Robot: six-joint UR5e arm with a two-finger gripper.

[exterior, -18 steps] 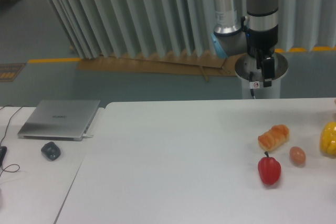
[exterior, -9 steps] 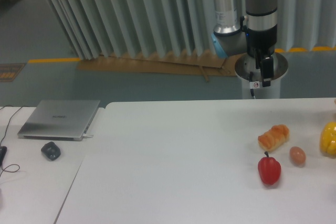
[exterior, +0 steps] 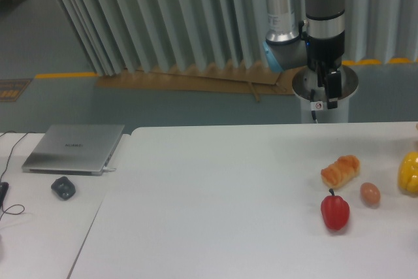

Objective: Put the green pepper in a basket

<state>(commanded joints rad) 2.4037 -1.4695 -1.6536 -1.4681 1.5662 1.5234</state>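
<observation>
Gripper (exterior: 326, 96) above table's (exterior: 215, 187) far edge, red pepper (exterior: 335, 212) well apart.

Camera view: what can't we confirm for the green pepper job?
- Green pepper and basket: none in frame; red pepper, yellow pepper, bread, egg visible.
- Yellow pepper: cut off by the right edge.
- Gripper: small and dark against the pedestal; jaws open or shut unreadable.
- Arm's upper links: cut off by the top edge.
</observation>
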